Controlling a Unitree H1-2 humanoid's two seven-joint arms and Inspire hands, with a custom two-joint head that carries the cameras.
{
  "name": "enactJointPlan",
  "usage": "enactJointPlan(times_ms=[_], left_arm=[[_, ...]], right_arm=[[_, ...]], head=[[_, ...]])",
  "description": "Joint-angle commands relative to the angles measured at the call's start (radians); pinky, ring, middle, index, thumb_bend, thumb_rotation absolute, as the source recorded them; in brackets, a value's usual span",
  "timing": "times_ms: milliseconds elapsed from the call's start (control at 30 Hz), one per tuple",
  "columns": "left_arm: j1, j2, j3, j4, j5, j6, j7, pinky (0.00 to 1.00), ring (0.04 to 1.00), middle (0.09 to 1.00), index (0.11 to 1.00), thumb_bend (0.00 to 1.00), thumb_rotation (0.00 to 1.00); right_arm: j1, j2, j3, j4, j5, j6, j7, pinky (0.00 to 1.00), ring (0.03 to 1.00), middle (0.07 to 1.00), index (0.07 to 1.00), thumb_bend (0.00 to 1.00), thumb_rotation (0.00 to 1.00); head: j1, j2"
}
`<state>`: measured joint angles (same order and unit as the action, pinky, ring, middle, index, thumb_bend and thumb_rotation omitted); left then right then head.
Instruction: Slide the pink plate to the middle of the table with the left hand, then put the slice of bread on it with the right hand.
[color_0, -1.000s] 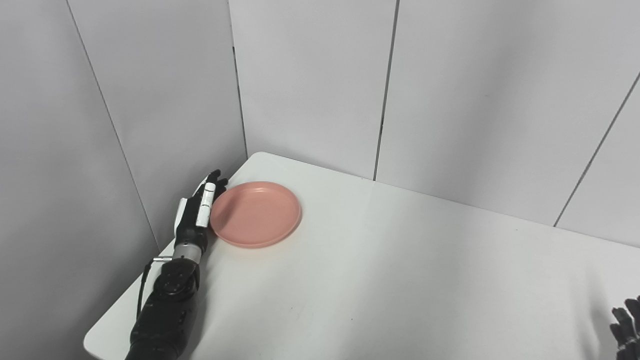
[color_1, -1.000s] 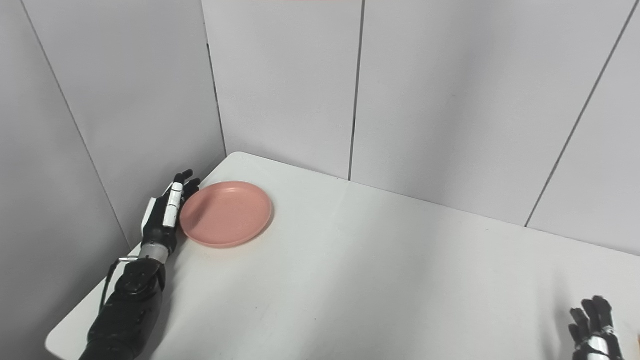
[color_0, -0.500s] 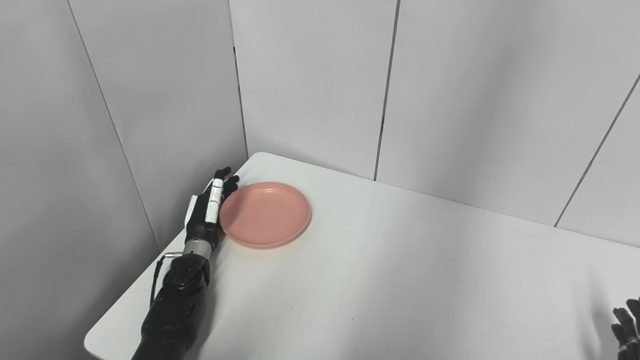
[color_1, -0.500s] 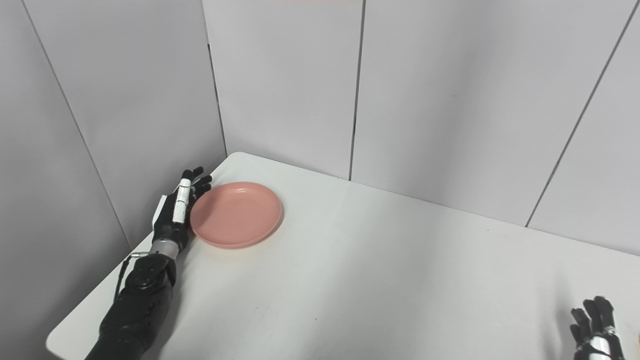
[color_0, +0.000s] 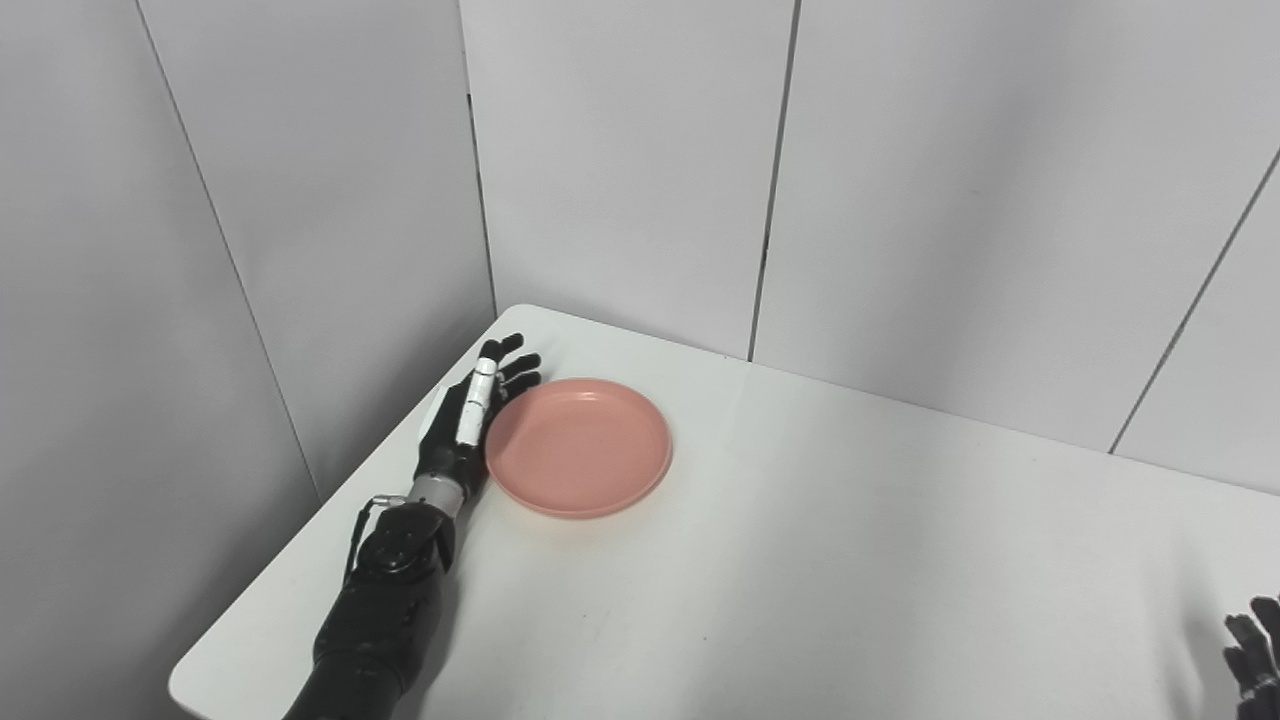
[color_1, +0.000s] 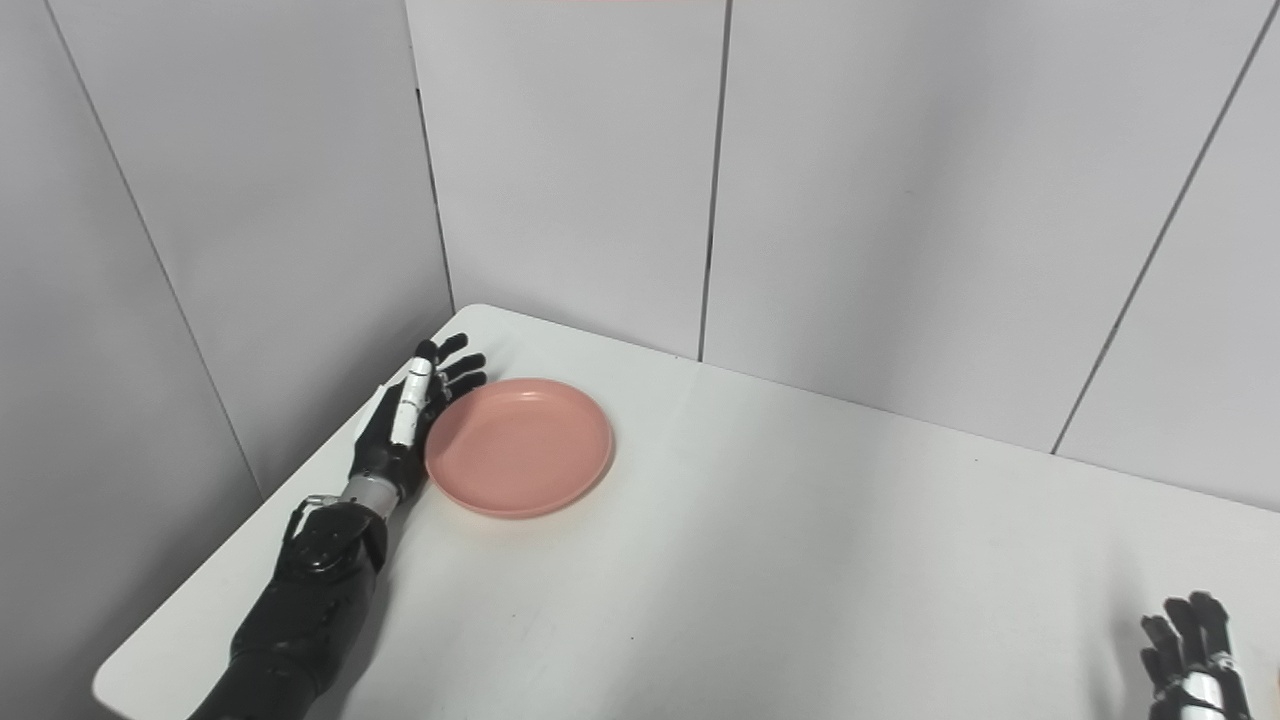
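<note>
Left eye view shows the round, shallow pink plate (color_0: 579, 446) near the white table's (color_0: 800, 560) far left corner, left hand (color_0: 468, 425) flat, fingers extended against its rim, grasping nothing.

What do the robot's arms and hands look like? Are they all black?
Mostly black. The left hand has black fingers, white patches on one finger and its back, a silver wrist ring and a thin cable. The right hand is black too, with some white.
</note>
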<state>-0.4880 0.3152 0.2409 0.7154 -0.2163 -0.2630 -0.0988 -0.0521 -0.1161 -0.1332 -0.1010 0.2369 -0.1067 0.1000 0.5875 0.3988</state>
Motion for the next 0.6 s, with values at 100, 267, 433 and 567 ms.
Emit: enactJointPlan(times_ms=[100,267,433,567], left_arm=[[-0.024,-0.024,-0.021,0.006,0.002,-0.041,-0.02,0.86,0.815,0.823,0.848,0.78,1.0],[-0.023,-0.044,-0.046,-0.001,0.018,-0.041,-0.025,0.86,0.827,0.828,0.86,0.78,1.0],[-0.007,-0.068,-0.062,-0.047,0.027,-0.004,-0.013,0.9,0.825,0.833,0.859,0.78,1.0],[0.002,-0.084,-0.079,-0.065,0.033,0.005,-0.022,0.93,0.839,0.845,0.874,0.78,1.0]], right_arm=[[-0.03,-0.004,-0.009,-0.028,0.013,-0.035,0.002,1.0,0.946,0.956,0.962,0.62,0.88],[-0.03,-0.004,-0.009,-0.028,0.014,-0.033,0.003,1.0,0.948,0.957,0.96,0.61,0.88],[-0.031,-0.002,-0.01,-0.028,0.013,-0.034,0.001,1.0,0.949,0.958,0.962,0.62,0.87],[-0.035,-0.002,-0.01,-0.026,0.012,-0.033,-0.001,1.0,0.951,0.96,0.967,0.62,0.87]], head=[[0.001,0.002],[-0.003,0.004],[-0.01,0.002],[-0.01,0.003]])
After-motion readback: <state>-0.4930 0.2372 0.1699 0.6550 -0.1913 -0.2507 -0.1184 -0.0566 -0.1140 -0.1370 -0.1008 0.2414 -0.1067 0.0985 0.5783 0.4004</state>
